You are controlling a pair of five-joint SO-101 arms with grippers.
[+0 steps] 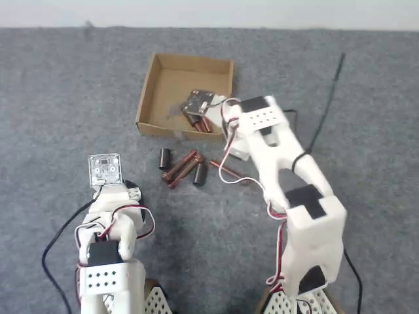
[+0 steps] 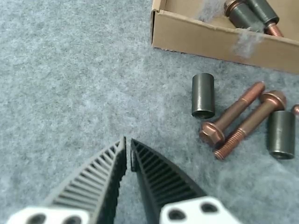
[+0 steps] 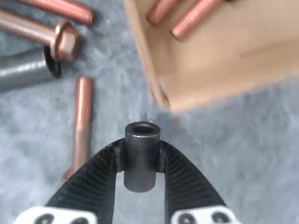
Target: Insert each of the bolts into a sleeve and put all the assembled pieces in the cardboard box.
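1. High view: the cardboard box (image 1: 149, 98) sits on grey carpet (image 1: 65, 85). Bolted sleeves (image 1: 200, 122) lie in its near right corner.
2. On the near side of the box lie two loose sleeves (image 1: 164, 158) (image 1: 200, 174). A pair of copper bolts (image 1: 181, 167) lies between them, and a single bolt (image 1: 227, 170) lies just to their right.
3. The right arm (image 1: 281, 157) ends at the box's near right corner. The left arm (image 1: 108, 222) sits near the table's front left, apart from the parts.
4. Left wrist view: the left gripper (image 2: 128, 142) has its ribbed fingers pressed together tip to tip. It grips nothing and is over bare carpet (image 2: 70, 70).
5. Beyond it lie the loose sleeves (image 2: 203, 95) (image 2: 281, 134) with the copper bolts (image 2: 232, 114) between them. Behind them is the cardboard box (image 2: 210, 39), holding the bolted sleeves (image 2: 247, 14).
6. Right wrist view: the right gripper (image 3: 141, 148) is clamped on a dark sleeve (image 3: 141, 158). It grips the sleeve by its sides, with the open bore showing.
7. The sleeve is just off the corner of the cardboard box (image 3: 163, 95), over carpet and outside the box.
8. Threaded bolt ends (image 3: 196, 18) show inside the box. The single bolt (image 3: 83, 119) lies on the carpet beside the gripper.
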